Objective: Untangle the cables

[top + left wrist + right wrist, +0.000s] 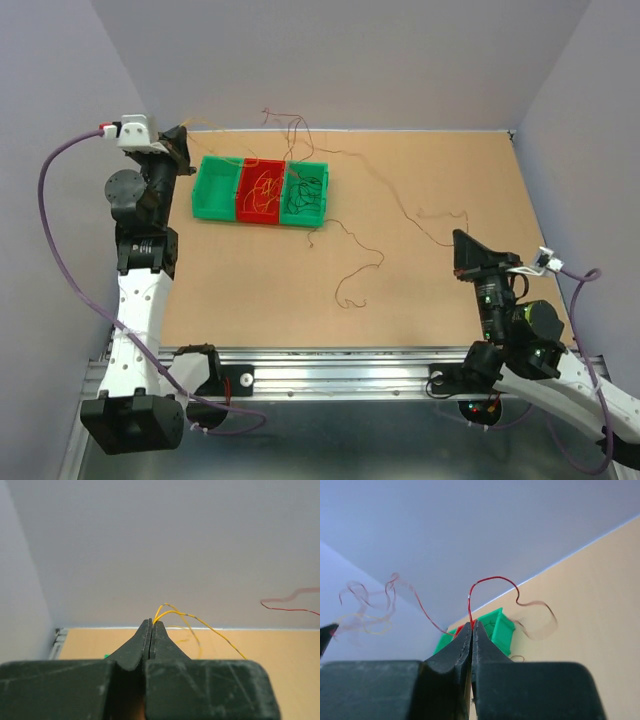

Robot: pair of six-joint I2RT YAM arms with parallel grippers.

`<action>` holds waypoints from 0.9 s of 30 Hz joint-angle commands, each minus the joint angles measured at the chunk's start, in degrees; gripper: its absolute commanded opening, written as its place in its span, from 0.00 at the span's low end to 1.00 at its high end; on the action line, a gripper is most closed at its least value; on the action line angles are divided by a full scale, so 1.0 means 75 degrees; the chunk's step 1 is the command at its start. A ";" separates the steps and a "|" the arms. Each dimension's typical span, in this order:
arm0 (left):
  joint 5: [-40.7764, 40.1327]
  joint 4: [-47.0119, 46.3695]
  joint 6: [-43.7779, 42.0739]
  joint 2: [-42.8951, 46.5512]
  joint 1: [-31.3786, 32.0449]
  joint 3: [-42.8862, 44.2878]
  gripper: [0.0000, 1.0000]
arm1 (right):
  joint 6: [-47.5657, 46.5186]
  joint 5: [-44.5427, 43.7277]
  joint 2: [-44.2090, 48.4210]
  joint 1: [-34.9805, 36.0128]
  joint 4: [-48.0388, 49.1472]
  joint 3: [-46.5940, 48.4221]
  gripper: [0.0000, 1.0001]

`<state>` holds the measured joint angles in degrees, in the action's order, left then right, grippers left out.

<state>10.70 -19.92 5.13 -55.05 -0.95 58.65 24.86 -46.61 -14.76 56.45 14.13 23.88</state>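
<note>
The cables are thin wires. My left gripper point(185, 150) is raised at the back left and is shut on an orange-yellow wire point(202, 619), which arcs out of the fingertips point(159, 630) toward the table. My right gripper point(458, 238) at the right is shut on a red-brown wire point(492, 577). In the top view this wire point(398, 207) runs back-left across the table and rises above the bins. Orange wires lie in the red compartment point(260, 192) and dark green wires in the right green compartment point(305, 195). A loose curly strand point(365, 268) lies on the table.
The green-red-green bin tray point(212, 188) stands at the back left of the brown table; it also shows in the right wrist view point(501, 625). Grey walls close in the back and both sides. Thick lilac cables point(50, 230) run to the arms. A metal rail point(330, 360) lines the near edge.
</note>
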 commanded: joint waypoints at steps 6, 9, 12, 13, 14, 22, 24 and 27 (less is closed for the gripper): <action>-0.0045 -0.0812 0.0699 0.0027 -0.0682 -0.0015 0.00 | 0.0494 -0.1567 0.1301 0.0056 -0.1193 -0.0184 0.01; 0.0353 -0.0976 0.0723 0.0027 -0.0693 -0.0121 0.00 | 0.0447 -0.1157 0.1009 0.0044 -0.1228 -0.0055 0.00; 0.0425 -0.1128 0.0688 0.0039 -0.0694 -0.0215 0.00 | 0.0470 -0.0899 0.0587 0.0044 -0.1240 0.0074 0.01; 0.0529 -0.1198 0.0641 0.0027 -0.0682 -0.0238 0.00 | 0.0435 -0.0806 0.0505 0.0056 -0.1251 0.0109 0.01; 0.0588 -0.1199 0.0629 -0.0008 -0.0682 -0.0273 0.00 | 0.0423 -0.0654 0.0365 0.0056 -0.1251 0.0144 0.00; 0.1713 -0.1013 0.0547 -0.0968 -0.0635 -0.0016 0.00 | 0.0341 -0.0242 -0.0105 0.0056 -0.1251 0.0331 0.00; 0.1644 -0.0778 0.0454 -0.1272 -0.0588 0.0159 0.00 | 0.0330 -0.0196 -0.0187 0.0056 -0.1251 0.0344 0.01; 0.1328 -0.0345 0.0185 -0.1636 -0.0448 0.0300 0.00 | 0.0341 -0.0149 -0.0270 0.0056 -0.1251 0.0367 0.01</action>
<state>20.75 -23.92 8.99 -65.67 -5.28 57.25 27.46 -48.64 -16.21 56.40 4.23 22.94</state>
